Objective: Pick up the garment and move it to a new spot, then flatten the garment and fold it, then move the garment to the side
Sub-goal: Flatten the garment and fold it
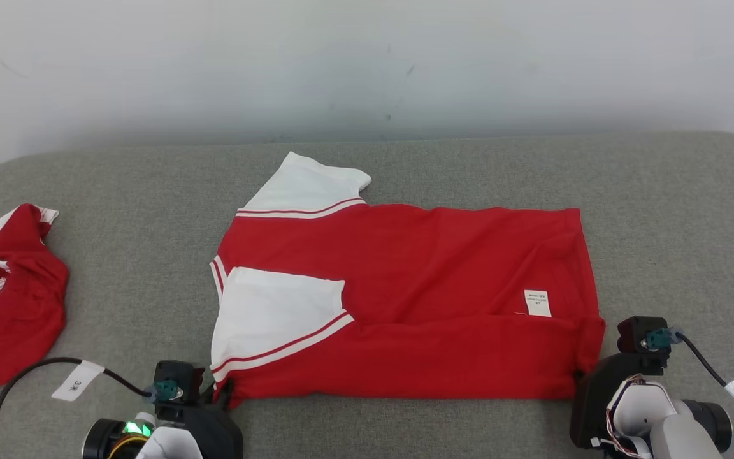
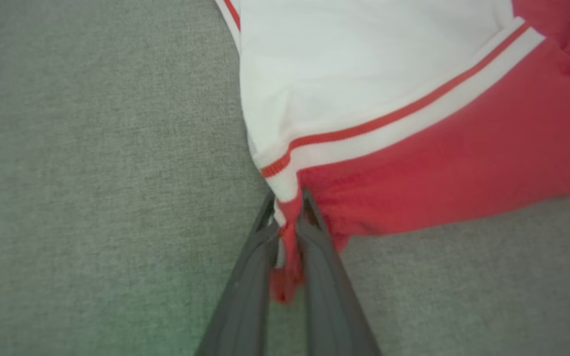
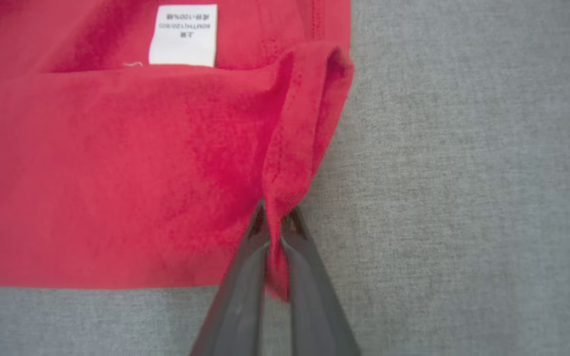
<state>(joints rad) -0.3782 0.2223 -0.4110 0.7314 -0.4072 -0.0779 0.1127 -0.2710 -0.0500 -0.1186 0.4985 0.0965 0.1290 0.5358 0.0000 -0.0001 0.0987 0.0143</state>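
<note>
Left hand [image 2: 289, 200], right hand [image 3: 276, 210] pinched closed.

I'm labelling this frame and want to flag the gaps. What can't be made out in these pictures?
Print on the care label: blurred in the right wrist view, too small in the head view.
The crumpled second garment: head view, cut off by the left edge.
Tips of the left claw and right claw: head view, largely hidden by their wrist housings and the shirt corners they pinch.

Cable tags [image 1: 77, 381]: "3米". Care label [image 3: 182, 35] on garment [image 3: 92, 173]: "100%" (rest blurred).
</note>
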